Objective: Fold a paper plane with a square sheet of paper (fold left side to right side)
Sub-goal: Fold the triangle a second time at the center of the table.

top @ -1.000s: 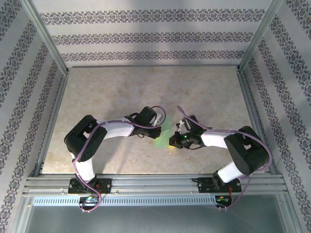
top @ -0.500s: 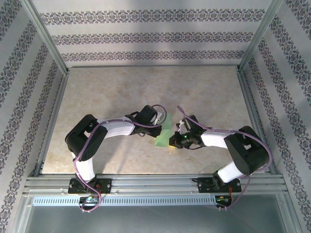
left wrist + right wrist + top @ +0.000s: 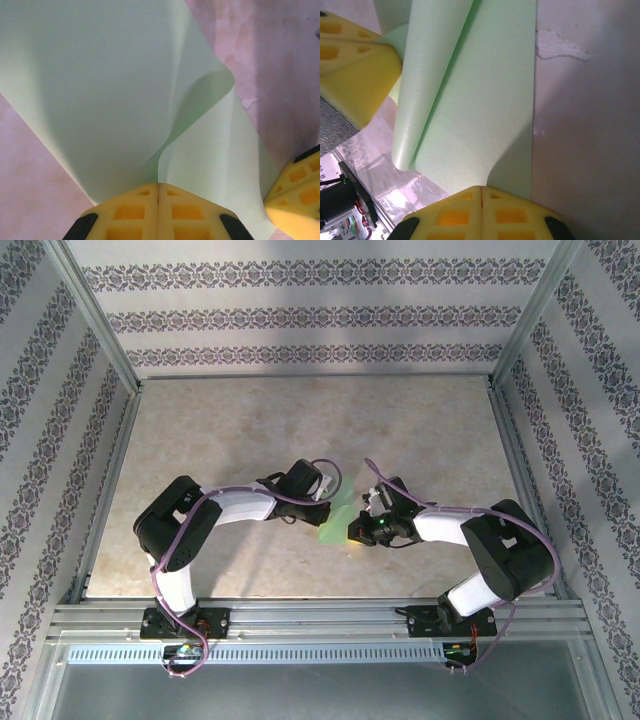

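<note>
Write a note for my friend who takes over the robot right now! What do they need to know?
Left gripper: shut, pinching one edge of the square sheet of paper.
Right gripper: shut, pinching the same sheet at another edge.
Where: the pale green sheet is held between the two grippers, over the near middle of the table.
Done: both grippers have hold of it, and one side has curled over in a soft roll.
Left: no sharp crease shows yet. The side probably needs bringing fully across and pressing flat, then all the further plane folds. Move gently, as the paper is thin.
</note>
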